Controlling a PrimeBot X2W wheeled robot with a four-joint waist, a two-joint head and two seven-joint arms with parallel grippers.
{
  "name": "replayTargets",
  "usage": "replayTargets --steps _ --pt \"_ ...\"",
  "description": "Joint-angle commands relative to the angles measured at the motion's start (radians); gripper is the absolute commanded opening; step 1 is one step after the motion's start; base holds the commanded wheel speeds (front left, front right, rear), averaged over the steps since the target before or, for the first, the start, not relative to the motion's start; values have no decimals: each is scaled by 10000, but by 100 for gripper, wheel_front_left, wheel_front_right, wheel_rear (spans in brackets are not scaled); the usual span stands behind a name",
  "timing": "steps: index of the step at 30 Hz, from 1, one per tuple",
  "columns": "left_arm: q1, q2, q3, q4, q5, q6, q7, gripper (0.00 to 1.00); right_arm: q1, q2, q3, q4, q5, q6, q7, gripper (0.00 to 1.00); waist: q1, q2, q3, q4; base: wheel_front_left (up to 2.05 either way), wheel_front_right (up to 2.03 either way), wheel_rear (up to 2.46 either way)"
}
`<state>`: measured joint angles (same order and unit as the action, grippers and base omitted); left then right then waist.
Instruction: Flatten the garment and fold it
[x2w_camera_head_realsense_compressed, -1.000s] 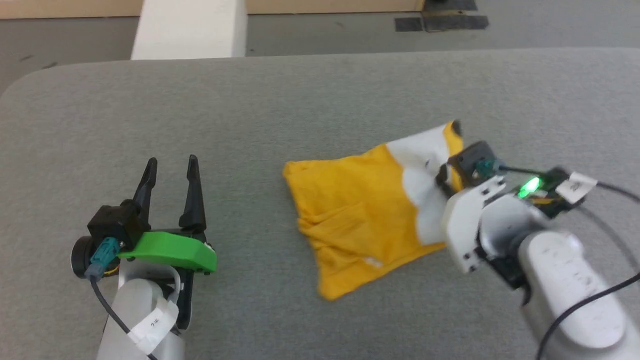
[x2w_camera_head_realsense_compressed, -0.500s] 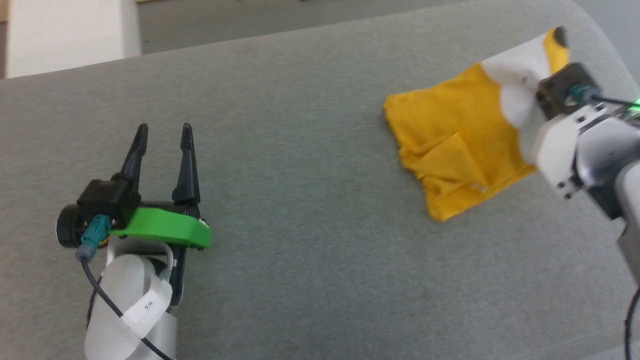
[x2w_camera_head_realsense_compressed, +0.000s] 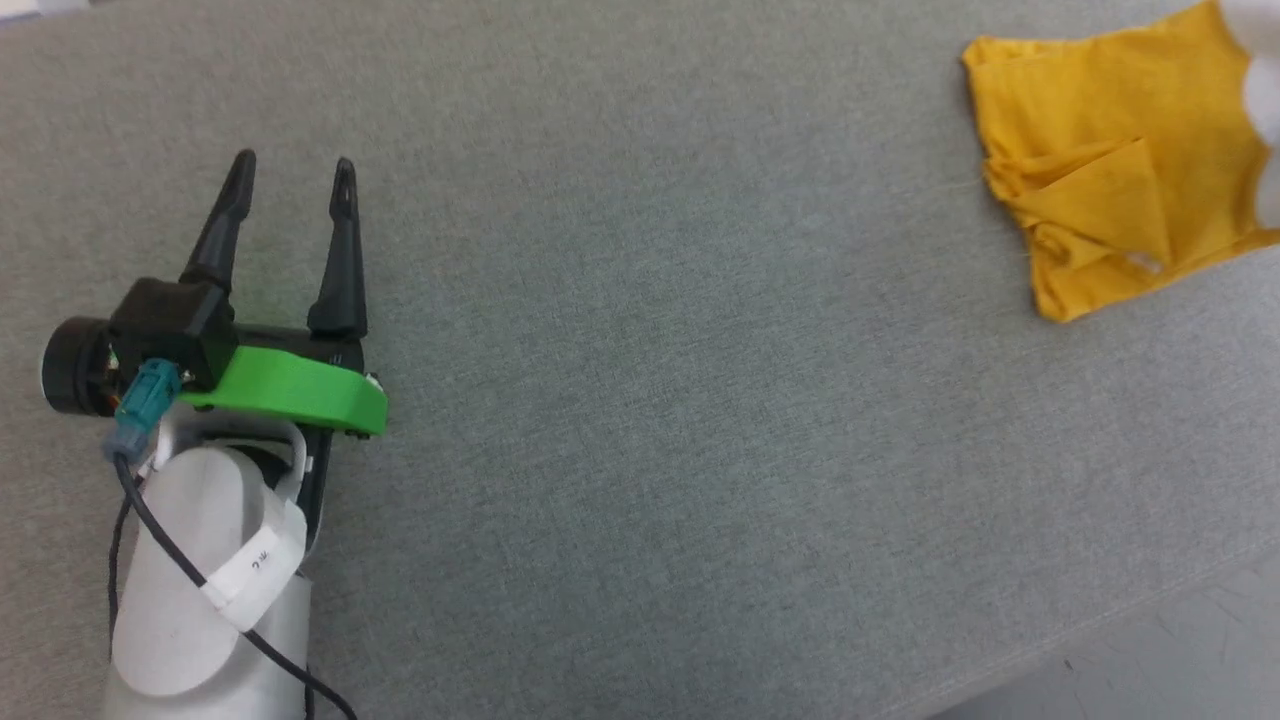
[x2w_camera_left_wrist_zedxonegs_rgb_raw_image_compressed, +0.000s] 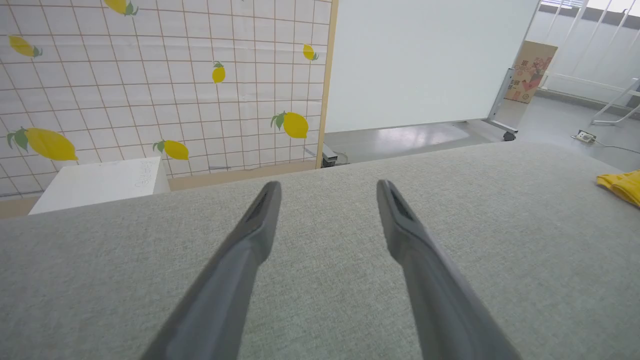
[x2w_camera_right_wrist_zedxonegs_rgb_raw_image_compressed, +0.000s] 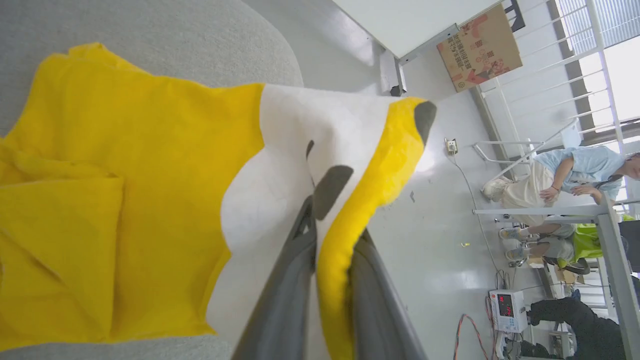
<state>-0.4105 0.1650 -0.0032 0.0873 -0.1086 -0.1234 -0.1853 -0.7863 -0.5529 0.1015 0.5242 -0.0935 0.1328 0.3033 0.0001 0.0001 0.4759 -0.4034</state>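
The garment (x2w_camera_head_realsense_compressed: 1100, 150) is a bright yellow cloth lying crumpled on the grey table (x2w_camera_head_realsense_compressed: 640, 300), at the upper right of the head view. One edge, with a white patch and dark marks, is lifted off the table. In the right wrist view my right gripper (x2w_camera_right_wrist_zedxonegs_rgb_raw_image_compressed: 332, 225) is shut on that lifted edge of the garment (x2w_camera_right_wrist_zedxonegs_rgb_raw_image_compressed: 125, 175), near the table's rounded corner. My left gripper (x2w_camera_head_realsense_compressed: 293, 165) is at the left, far from the cloth, open with nothing between its fingers. From the left wrist view the left gripper (x2w_camera_left_wrist_zedxonegs_rgb_raw_image_compressed: 327, 185) points across bare table, and the garment (x2w_camera_left_wrist_zedxonegs_rgb_raw_image_compressed: 622, 186) shows as a yellow corner at the right edge.
The table's near edge runs along the lower right, with floor (x2w_camera_head_realsense_compressed: 1180, 660) beyond it. A tiled wall with lemon prints (x2w_camera_left_wrist_zedxonegs_rgb_raw_image_compressed: 150, 90) and a white box (x2w_camera_left_wrist_zedxonegs_rgb_raw_image_compressed: 95, 182) stand behind the table. People (x2w_camera_right_wrist_zedxonegs_rgb_raw_image_compressed: 575, 175) sit past the table's corner, near a small device (x2w_camera_right_wrist_zedxonegs_rgb_raw_image_compressed: 506, 310) on the floor.
The right gripper has drawn the garment to the right, away from the left gripper and toward the table's end. The head view has shifted too, leaving the right arm outside it.
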Motion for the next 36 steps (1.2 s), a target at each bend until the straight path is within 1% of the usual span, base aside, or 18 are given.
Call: replayTargets --steps 1,5,11,18,19,20,21,25,29,33,36 --pt "-202 121 -15 -103 51 -38 67 100 -303 56 -197 217 -259 -21 -202 0 -1 -1 619 -8 0 0 0" --pt "-371 222 -138 -288 60 -41 216 100 -645 144 -915 885 -830 -21 -634 0 -1 -1 952 306 0 0 0" --pt "-549 314 -223 -479 28 -20 307 100 -1163 95 -1824 1727 -1672 -21 -1228 0 -1 -1 1304 727 0 0 0" --pt "-487 305 -278 -370 -58 38 207 100 -1328 243 -2780 2416 -2445 -21 -1498 0 -1 -1 1183 983 0 0 0" --pt "-462 293 -278 -319 -77 52 171 100 -1317 276 -2883 2446 -2517 -21 -1594 22 -1 -1 1116 1006 0 0 0" --pt "-423 269 -279 -245 -106 68 116 100 -1282 321 -2947 2498 -2585 -21 -1707 82 -1 -1 1007 1034 0 0 0" --pt "-383 245 -281 -174 -135 79 68 100 -1256 347 -3034 2541 -2626 -21 -1777 100 -1 -1 897 1057 0 0 0" --pt "-214 60 -352 183 -271 116 -149 100 -1007 361 -3199 2661 -2639 -21 -2277 100 -1 -1 287 1262 0 0 0" --pt "23 -163 -398 626 -453 139 -393 100 -605 421 -3304 2682 -2138 -21 -2879 100 -1 -1 -513 1541 0 0 0" --pt "378 -356 -405 1066 -648 164 -563 100 1 609 -3124 2511 -1203 -21 -3453 100 -1 -1 -1339 1840 0 0 0" --pt "682 -468 -399 1356 -786 177 -646 100 635 857 -2814 2061 -345 -21 -3781 100 -1 -1 -1951 2081 0 0 0"
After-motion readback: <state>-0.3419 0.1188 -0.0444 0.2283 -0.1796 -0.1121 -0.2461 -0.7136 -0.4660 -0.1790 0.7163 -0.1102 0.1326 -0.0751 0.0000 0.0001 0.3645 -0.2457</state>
